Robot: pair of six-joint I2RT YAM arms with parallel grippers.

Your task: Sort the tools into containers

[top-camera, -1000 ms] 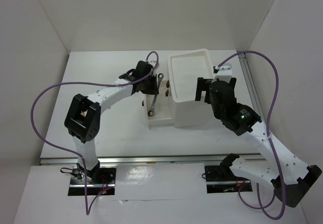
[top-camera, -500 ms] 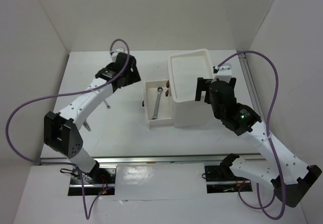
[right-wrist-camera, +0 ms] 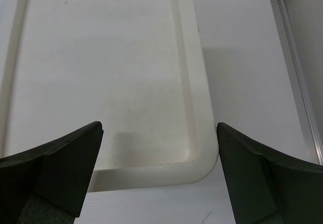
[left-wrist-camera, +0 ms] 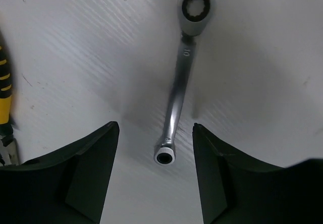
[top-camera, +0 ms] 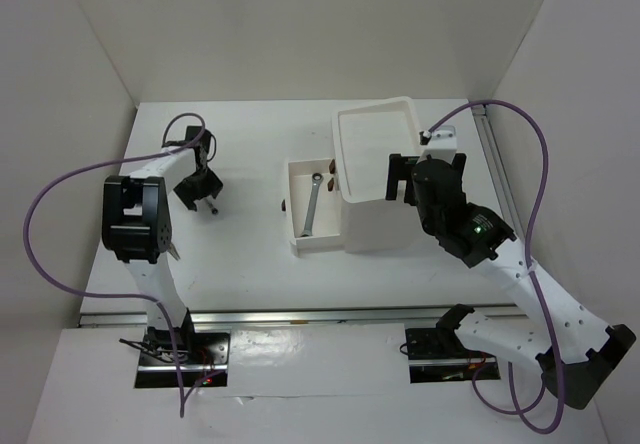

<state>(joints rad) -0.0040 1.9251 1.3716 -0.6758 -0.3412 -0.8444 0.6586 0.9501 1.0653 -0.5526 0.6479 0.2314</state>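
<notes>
The left claw (left-wrist-camera: pixel 155 143) is wide apart over a silver wrench (left-wrist-camera: pixel 180 77) lying on the worktop (left-wrist-camera: pixel 262 57). The right claw (right-wrist-camera: pixel 159 133) is apart above the white top tray (right-wrist-camera: pixel 101 57). A second wrench (top-camera: pixel 311 207) lies in the open drawer (top-camera: pixel 325 226).

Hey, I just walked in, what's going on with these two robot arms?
They are sorting tools into a white drawer unit. The left gripper hangs open over a silver wrench lying on the table, near yellow-handled pliers. A second wrench lies in the pulled-out drawer. The right gripper hovers open over the unit's top tray.
</notes>
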